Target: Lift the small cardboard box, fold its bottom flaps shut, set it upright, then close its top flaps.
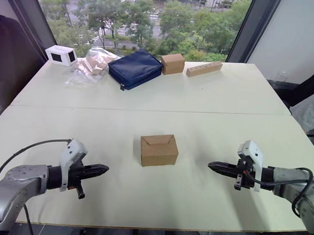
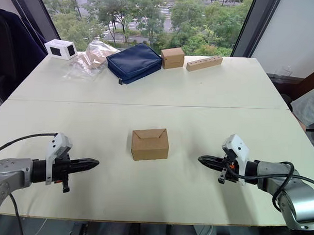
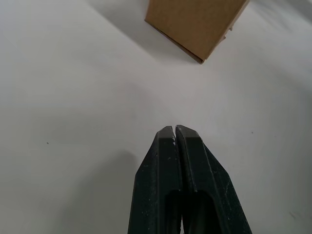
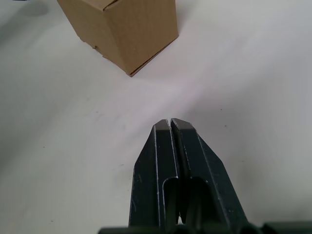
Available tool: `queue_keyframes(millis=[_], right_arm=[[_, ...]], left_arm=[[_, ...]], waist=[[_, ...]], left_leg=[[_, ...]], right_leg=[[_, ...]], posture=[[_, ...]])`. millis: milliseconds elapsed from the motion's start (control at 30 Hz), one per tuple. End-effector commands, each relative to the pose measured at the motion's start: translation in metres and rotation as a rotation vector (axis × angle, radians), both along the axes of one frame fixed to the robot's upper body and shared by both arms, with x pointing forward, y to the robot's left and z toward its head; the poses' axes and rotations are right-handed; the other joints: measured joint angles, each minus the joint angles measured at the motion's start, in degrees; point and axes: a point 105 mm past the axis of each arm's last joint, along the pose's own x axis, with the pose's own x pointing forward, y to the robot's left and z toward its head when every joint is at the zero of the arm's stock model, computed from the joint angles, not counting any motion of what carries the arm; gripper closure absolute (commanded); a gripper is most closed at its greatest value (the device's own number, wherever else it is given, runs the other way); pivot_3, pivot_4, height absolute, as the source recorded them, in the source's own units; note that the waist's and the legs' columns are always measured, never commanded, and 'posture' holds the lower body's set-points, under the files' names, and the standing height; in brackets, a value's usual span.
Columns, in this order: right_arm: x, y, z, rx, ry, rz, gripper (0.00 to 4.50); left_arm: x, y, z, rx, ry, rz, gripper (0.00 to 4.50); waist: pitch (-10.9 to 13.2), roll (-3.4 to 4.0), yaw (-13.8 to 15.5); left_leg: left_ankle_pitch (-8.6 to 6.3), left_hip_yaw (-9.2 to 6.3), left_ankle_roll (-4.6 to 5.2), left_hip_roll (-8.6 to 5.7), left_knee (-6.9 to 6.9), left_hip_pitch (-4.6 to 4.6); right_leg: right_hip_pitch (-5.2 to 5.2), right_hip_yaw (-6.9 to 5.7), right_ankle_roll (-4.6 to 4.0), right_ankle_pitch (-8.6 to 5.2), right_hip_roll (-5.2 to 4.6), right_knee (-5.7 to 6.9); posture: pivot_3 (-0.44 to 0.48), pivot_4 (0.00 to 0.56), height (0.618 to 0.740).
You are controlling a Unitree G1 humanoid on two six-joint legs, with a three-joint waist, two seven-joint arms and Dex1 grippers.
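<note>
The box (image 1: 159,150) stands upright on the near half of the table (image 1: 209,93), its top flaps (image 1: 158,140) folded down and tucked, the tab edge showing as a shallow V across the lid. From my console I judge the job all but finished: the bottom flaps are hidden under the box, but it sits flat and square on the table, which suggests they are shut.

My left gripper (image 1: 102,170) hovers to the box's left and slightly nearer to me, well apart from it, its two black fingers pressed together with only a hairline seam between them in the left wrist view. My right gripper (image 1: 213,166) mirrors it to the box's right, also well apart, fingers likewise closed together on nothing. Both point inward at the box.

Far beyond the box, along the window edge of the table, lie a second brown box (image 1: 173,63), a tan bar (image 1: 204,68), a blue pouch (image 1: 135,68), a clear plastic bag (image 1: 89,65) and a white device (image 1: 61,54), none of them part of the work.

What may remain, by my reading, is at most a check that the lid tab is seated fully.
</note>
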Motion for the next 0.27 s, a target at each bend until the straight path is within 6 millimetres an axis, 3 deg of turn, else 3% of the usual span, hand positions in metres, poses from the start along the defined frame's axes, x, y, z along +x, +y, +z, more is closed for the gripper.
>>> queue_keyframes(millis=[33, 267], right_arm=[[0.0001, 0.0005, 0.0044, -0.013, -0.019, 0.013, 4.50], [0.0011, 0.0005, 0.0038, -0.027, -0.015, 0.030, 4.50]], left_arm=[[-0.0061, -0.0012, 0.0028, -0.018, -0.020, 0.008, 4.45], [-0.0057, -0.0041, 0.0071, -0.065, -0.039, 0.030, 4.45]], waist=[[0.00, 0.00, 0.01], [0.00, 0.00, 0.07]], left_leg=[[0.00, 0.01, -0.01, 0.00, -0.07, 0.00], [0.07, 0.01, -0.10, 0.01, -0.13, 0.02]], right_leg=[[-0.03, 0.00, 0.03, 0.02, 0.00, -0.02], [-0.03, -0.01, 0.00, 0.00, 0.00, -0.01]], posture=[[0.000, 0.150, 0.740], [0.000, 0.150, 0.740]])
